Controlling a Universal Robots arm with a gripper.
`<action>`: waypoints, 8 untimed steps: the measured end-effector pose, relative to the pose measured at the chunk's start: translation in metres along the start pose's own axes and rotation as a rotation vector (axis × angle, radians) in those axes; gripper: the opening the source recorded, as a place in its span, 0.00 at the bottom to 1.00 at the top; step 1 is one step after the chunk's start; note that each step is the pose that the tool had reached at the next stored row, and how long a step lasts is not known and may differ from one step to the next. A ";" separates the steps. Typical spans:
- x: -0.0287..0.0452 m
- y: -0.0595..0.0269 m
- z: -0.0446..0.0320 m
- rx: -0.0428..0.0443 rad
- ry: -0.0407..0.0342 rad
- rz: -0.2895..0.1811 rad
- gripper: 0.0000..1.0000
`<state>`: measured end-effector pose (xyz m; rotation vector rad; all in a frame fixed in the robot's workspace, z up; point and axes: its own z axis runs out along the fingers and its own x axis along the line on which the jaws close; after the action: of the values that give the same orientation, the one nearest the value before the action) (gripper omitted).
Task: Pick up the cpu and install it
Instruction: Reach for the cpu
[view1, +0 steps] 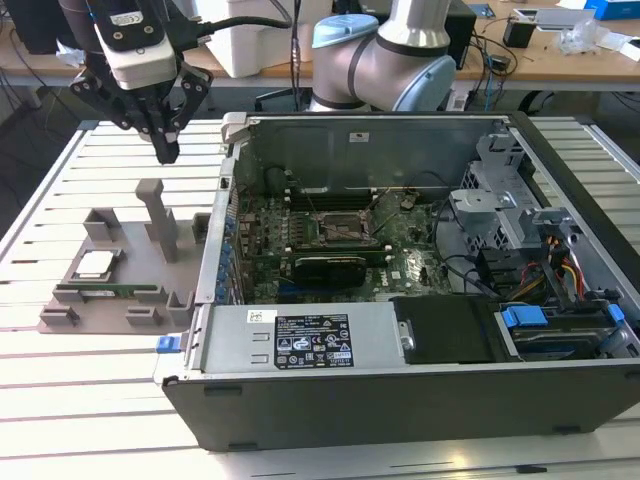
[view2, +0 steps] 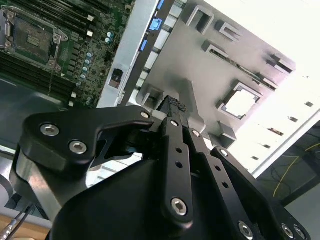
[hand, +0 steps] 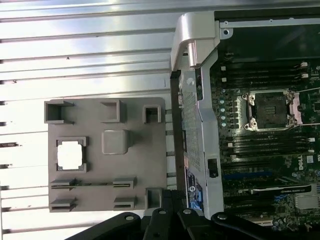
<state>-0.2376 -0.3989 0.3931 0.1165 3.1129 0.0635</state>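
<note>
my end effector (view1: 166, 152) hangs in the air above the grey tray (view1: 135, 300), fingers pressed together and grasping nothing. in the exterior view its tip sits just over the tray's tall post (view1: 160, 215), not touching it. the cpu (view1: 95, 264) lies flat in a square pocket of the tray, apart from my fingers; its pale top shows in both wrist views (hand: 69, 154) (view2: 240, 103). the tray rests on the slatted surface (view1: 60, 190), just beside the open case (view1: 400, 390) on the exterior view's left. inside the case the socket (view1: 345, 230) sits open on the board, with no chip in it.
</note>
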 end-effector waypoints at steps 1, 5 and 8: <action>0.0013 -0.0001 0.0000 0.0000 0.0000 0.000 0.11; 0.0076 -0.0006 -0.0002 0.0000 0.0000 0.000 0.11; 0.0140 -0.0011 -0.0004 0.0000 0.0001 0.000 0.11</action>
<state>-0.2516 -0.3989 0.3931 0.1165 3.1130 0.0635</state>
